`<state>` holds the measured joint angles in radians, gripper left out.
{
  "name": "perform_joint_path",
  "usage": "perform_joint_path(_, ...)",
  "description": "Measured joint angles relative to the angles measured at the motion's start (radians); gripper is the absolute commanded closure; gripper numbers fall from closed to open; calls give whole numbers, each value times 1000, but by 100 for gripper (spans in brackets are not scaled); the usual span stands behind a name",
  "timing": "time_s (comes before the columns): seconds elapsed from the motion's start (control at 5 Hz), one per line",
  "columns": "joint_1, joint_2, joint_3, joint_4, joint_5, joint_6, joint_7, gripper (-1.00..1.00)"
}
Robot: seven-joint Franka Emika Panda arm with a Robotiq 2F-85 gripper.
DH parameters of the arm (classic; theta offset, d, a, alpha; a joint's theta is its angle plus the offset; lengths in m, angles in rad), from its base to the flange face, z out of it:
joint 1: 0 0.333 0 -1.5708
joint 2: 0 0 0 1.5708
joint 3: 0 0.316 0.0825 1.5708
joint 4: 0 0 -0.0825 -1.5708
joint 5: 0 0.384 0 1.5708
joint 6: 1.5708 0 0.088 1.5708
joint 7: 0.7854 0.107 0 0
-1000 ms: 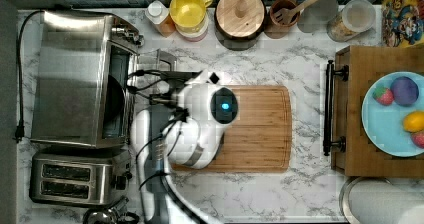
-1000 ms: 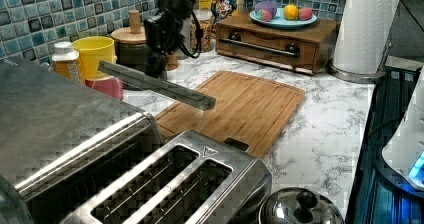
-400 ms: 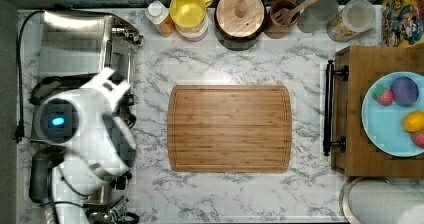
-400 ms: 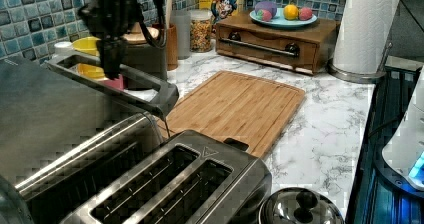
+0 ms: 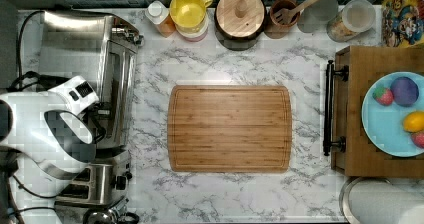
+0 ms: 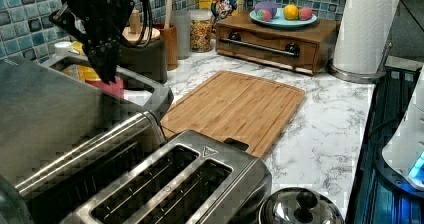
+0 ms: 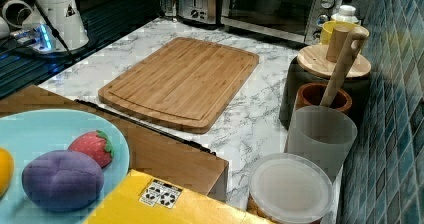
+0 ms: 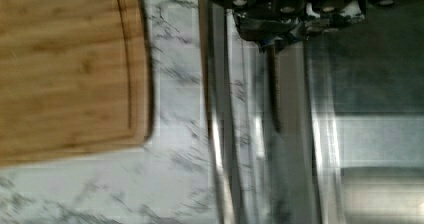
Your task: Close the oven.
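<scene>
- Brushed stainless steel marks the large boxy toaster oven [image 5: 85, 59]. It stands at the top view's left on the white marble counter [image 5: 225, 194], next to the smaller two-slot steel toaster [image 6: 165, 194].
- Its glass door [image 6: 125, 84] looks nearly upright, with a narrow gap possibly left at the top edge. In the right view the oven's front [image 7: 280, 6] appears all but shut.
- The black gripper [image 6: 106, 66] hangs point-down at the door's upper edge, by the steel bar handle [image 8: 217, 124]. Whether its fingers are parted or pinched together, I cannot tell. It seems to have hold of nothing.
- The closing push looks to be in its last stretch.
- The next move likely calls for a short press toward the oven body until the door seats. After that, a straight lift would clear the handle and the bamboo cutting board [image 5: 230, 129].
</scene>
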<state>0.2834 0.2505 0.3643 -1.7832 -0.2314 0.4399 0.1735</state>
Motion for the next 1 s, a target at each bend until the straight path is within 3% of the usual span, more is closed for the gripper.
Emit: perform_joint_path(1.0, -73, 22, -68, 65, 8, -3, 38, 100)
